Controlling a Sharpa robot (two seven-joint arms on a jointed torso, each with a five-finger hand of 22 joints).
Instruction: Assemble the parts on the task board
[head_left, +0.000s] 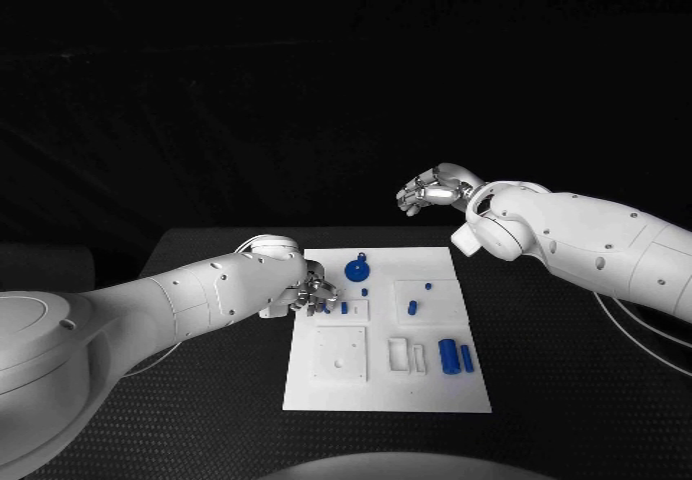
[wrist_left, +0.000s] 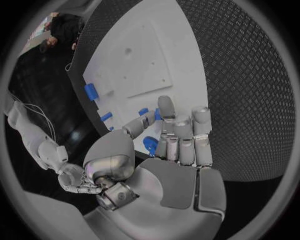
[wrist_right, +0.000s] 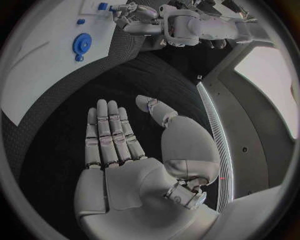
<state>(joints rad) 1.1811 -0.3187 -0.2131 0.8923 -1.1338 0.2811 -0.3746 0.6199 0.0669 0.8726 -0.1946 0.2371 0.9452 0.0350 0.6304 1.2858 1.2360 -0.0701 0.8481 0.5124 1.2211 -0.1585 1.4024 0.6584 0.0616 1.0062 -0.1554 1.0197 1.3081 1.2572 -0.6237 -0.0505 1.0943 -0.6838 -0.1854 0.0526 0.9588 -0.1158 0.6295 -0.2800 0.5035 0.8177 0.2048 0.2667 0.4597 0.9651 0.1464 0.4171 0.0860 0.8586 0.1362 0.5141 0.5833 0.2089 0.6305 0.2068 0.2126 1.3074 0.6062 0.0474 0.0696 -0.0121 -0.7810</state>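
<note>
The white task board (head_left: 387, 385) lies in the middle of the black table. My left hand (head_left: 310, 293) is low over the board's left edge; its thumb and a finger (wrist_left: 166, 107) pinch a small blue part (wrist_left: 157, 115). Another small blue part (wrist_left: 150, 145) stands in the white block just right of the fingers. A blue round part (head_left: 358, 269) sits near the far edge, also seen as the blue round part (wrist_right: 82, 44). Two blue cylinders (head_left: 449, 355) lie side by side at the near right. My right hand (head_left: 433, 187) hangs raised beyond the far edge, its fingers half-curled and empty.
A raised white square plate (head_left: 342, 352) and narrow white blocks (head_left: 398, 352) stand on the board's near half. Small blue pegs (head_left: 413, 307) stand mid-board. Cables (head_left: 635, 330) trail over the table at the right. Bare black table surrounds the board.
</note>
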